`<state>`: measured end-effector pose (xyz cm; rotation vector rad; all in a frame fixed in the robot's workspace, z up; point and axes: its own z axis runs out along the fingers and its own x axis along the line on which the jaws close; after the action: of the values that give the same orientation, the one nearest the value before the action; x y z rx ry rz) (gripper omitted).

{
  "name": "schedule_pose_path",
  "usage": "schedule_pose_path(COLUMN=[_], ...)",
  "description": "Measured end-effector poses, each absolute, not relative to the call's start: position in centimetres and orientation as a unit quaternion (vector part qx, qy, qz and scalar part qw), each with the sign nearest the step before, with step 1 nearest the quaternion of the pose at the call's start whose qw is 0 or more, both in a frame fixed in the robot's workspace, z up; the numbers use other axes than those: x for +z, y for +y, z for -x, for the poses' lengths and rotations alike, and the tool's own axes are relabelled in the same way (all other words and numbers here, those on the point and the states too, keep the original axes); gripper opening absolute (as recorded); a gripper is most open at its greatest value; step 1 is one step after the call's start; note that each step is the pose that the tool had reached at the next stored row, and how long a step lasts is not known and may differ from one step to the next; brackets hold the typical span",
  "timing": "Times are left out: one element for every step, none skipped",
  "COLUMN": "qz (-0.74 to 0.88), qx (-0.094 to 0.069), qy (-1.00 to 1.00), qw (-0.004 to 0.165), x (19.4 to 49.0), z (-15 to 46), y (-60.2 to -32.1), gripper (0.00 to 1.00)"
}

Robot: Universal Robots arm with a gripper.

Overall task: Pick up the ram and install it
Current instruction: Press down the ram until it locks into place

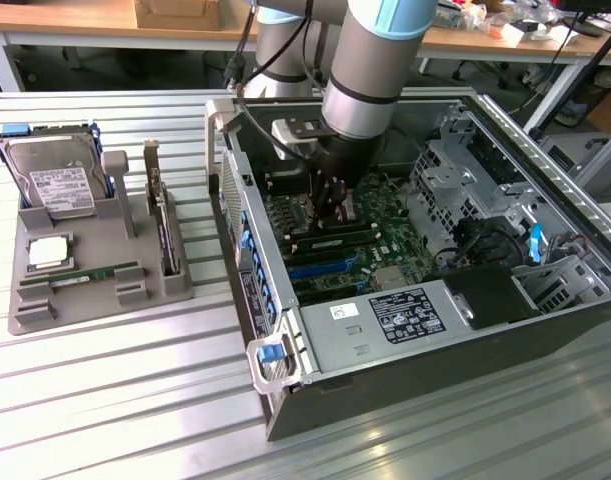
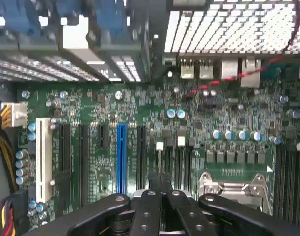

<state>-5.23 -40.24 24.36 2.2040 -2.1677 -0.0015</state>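
We note the black gripper (image 1: 337, 218), fingers together, poised over the green motherboard (image 2: 140, 123); a narrow green ram stick (image 1: 93, 274) lies in the grey tray (image 1: 95, 305).

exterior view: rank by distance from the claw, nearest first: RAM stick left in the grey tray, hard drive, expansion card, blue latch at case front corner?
Claw is down inside the open case, over the motherboard.
1. Expansion card, upright on the tray's right edge, exterior view's left.
2. Blue latch, case front corner.
3. RAM stick and hard drive, too close to call.
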Motion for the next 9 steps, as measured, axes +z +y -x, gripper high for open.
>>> schedule_pose_path(qz=[-0.713,-0.713,-0.713,-0.713,-0.713,-0.713,-0.713,-0.713,-0.713], qx=[-0.002,-0.005,-0.007,-0.008,-0.010,-0.012,-0.014,-0.015,-0.015], qy=[-0.701,-0.701,-0.701,-0.701,-0.701,-0.700,-0.700,-0.700,-0.700], qw=[0.027,0.029,0.031,0.033,0.035,0.037,0.038,0.039,0.039], x=[24.4,24.3,24.3,24.3,24.3,24.3,24.3,24.4,24.5], z=[4.4,3.3,2.3,1.5,0.5,-0.7,-1.6,-2.8,-3.3], y=[-40.2,-40.2,-40.2,-40.2,-40.2,-40.2,-40.2,-40.2,-40.2], gripper=[0.11,0.11,0.11,0.11,0.11,0.11,0.11,0.11,0.11])
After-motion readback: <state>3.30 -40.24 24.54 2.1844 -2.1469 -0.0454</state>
